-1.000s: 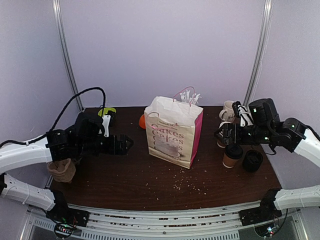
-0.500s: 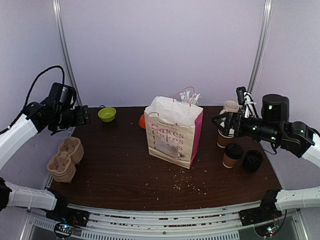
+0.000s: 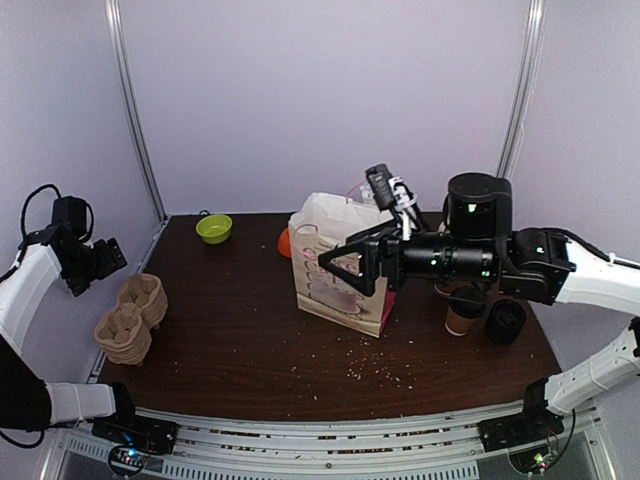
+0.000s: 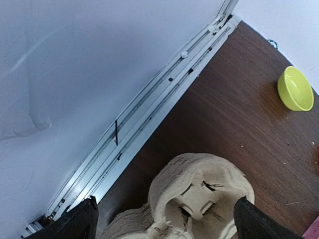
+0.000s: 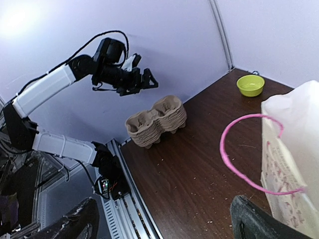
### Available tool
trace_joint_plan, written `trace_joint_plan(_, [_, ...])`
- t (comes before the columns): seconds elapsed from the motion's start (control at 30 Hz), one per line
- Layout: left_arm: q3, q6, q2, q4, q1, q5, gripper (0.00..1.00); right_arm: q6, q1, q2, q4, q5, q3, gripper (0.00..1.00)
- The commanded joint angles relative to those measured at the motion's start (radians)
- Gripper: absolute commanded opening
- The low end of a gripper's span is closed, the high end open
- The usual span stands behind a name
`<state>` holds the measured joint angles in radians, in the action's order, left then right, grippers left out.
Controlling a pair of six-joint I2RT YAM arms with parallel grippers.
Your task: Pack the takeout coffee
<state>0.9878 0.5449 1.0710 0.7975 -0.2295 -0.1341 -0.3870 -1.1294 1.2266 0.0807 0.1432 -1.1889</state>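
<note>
The takeout coffee [image 3: 463, 316], a brown paper cup with a black lid, stands on the table's right side, partly behind my right arm. My right gripper [image 3: 349, 263] [image 5: 164, 219] hangs open and holds nothing. It is in front of the upper face of the white and pink paper bag [image 3: 345, 285], well left of the cup. My left gripper [image 3: 104, 256] [image 4: 164, 221] is open and holds nothing at the table's far left edge, above the stacked pulp cup carriers [image 4: 199, 199]. The right wrist view shows the left gripper [image 5: 143, 81] over those carriers [image 5: 155, 118].
A squat black stack of lids [image 3: 505, 322] sits right of the coffee. A green bowl [image 3: 214, 228] and an orange object [image 3: 284, 243] lie at the back. The bag's pink handle [image 5: 239, 167] loops up near my right gripper. Crumbs dot the brown table [image 3: 250, 340].
My right arm swung left from beside the cups to the front of the bag. My left arm moved level to the far left edge, above the carriers.
</note>
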Motion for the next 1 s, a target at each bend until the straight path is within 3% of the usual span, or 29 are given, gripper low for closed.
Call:
trace_joint_plan(0.0, [-0.046, -0.062, 0.032, -0.089, -0.03, 0.067, 0.98, 0.045, -0.062, 0.069, -0.085, 0.027, -0.063, 0.94])
trace_joint_plan(0.13, [-0.117, -0.064, 0.108, -0.167, -0.055, 0.14, 0.98, 0.051, -0.083, 0.113, -0.096, 0.035, -0.092, 0.94])
trace_joint_plan(0.37, [-0.206, -0.065, 0.126, -0.233, -0.058, 0.185, 0.86, 0.053, -0.094, 0.133, -0.084, 0.041, -0.119, 0.94])
trace_joint_plan(0.47, [-0.22, -0.077, 0.135, -0.235, -0.058, 0.179, 0.77, 0.058, -0.094, 0.14, -0.081, 0.037, -0.121, 0.95])
trace_joint_plan(0.7, [-0.237, -0.079, 0.132, -0.252, -0.057, 0.262, 0.43, 0.058, -0.095, 0.142, -0.081, 0.023, -0.105, 0.95])
trace_joint_plan(0.97, [-0.276, -0.006, 0.092, -0.263, -0.026, 0.386, 0.31, 0.048, -0.094, 0.159, -0.061, -0.013, -0.105, 0.95])
